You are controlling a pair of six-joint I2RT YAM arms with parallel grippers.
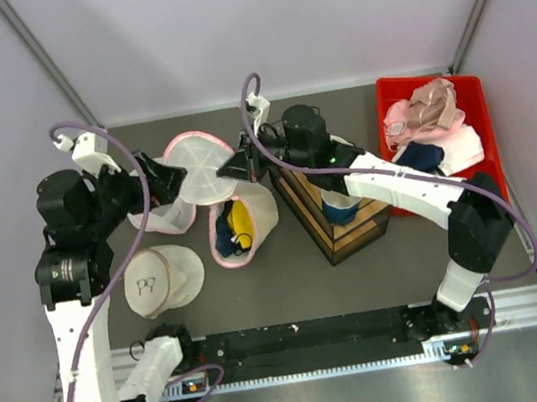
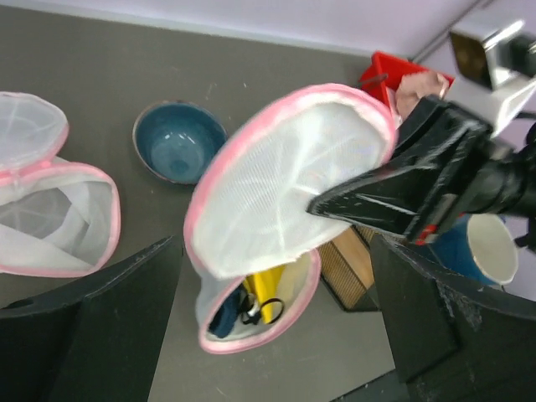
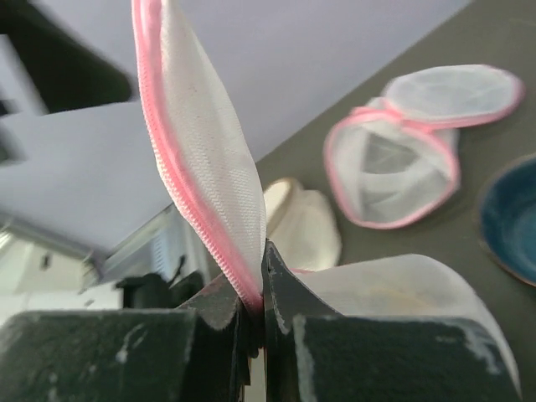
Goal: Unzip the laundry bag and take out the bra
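Pink zipper trim of the laundry bag (image 1: 244, 227) is pinched in the closed right gripper (image 3: 261, 289), with the lid flap (image 2: 285, 176) raised; unzipping appears complete. The left gripper (image 1: 166, 176), wide open and empty, must next close on the rim of the raised lid.

Bag (image 1: 258, 211): white mesh dome w/ pink zip trim, unzipped, body lying mid-desk (image 1: 292, 288), mouth gaping. Round lid (image 2: 285, 180) raised off the mouth, tilted. Bra (image 2: 266, 289): yellow w/ dark straps, bunched inside the bag, partly visible thru the opening.
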